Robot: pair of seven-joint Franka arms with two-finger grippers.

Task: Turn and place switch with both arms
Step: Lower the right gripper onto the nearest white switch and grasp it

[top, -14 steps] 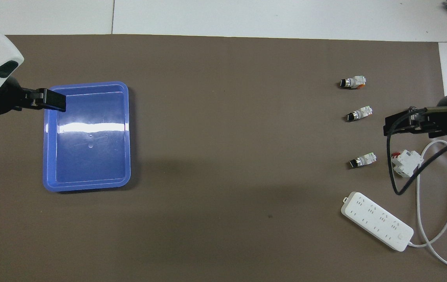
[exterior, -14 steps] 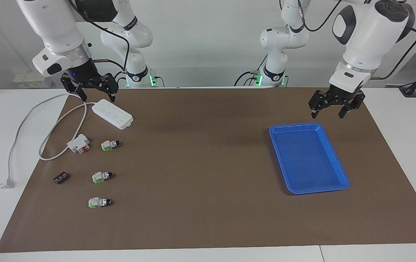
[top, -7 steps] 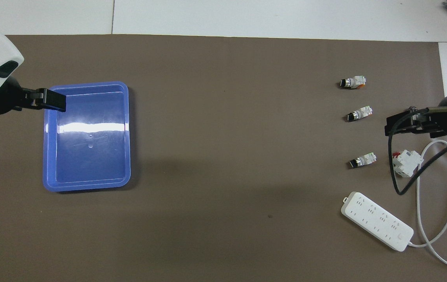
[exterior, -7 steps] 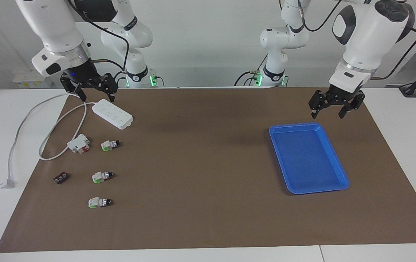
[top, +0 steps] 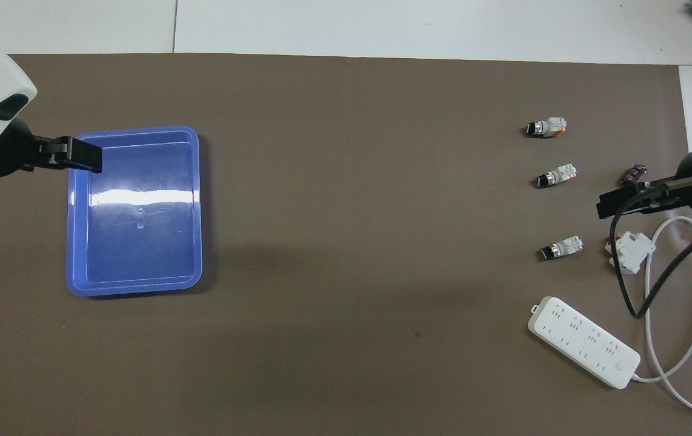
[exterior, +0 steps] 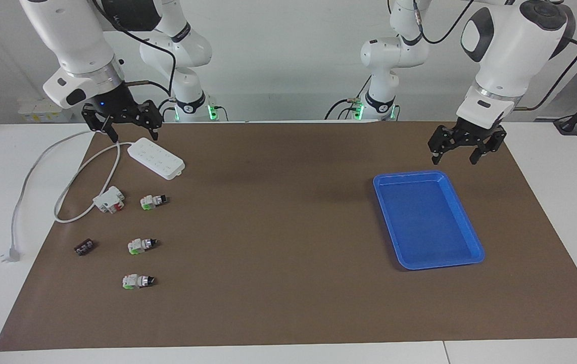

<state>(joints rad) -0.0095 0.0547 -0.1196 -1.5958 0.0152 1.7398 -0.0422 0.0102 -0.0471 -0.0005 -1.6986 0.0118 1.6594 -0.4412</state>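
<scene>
Lying on the mat, switch [exterior: 154, 201], apart from spread right end effector [exterior: 127, 127] overhead.

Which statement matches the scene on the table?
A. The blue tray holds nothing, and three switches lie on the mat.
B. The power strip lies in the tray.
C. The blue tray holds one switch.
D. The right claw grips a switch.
A: the blue tray shows only bare floor, while the three switches lie apart on the brown mat.
</scene>
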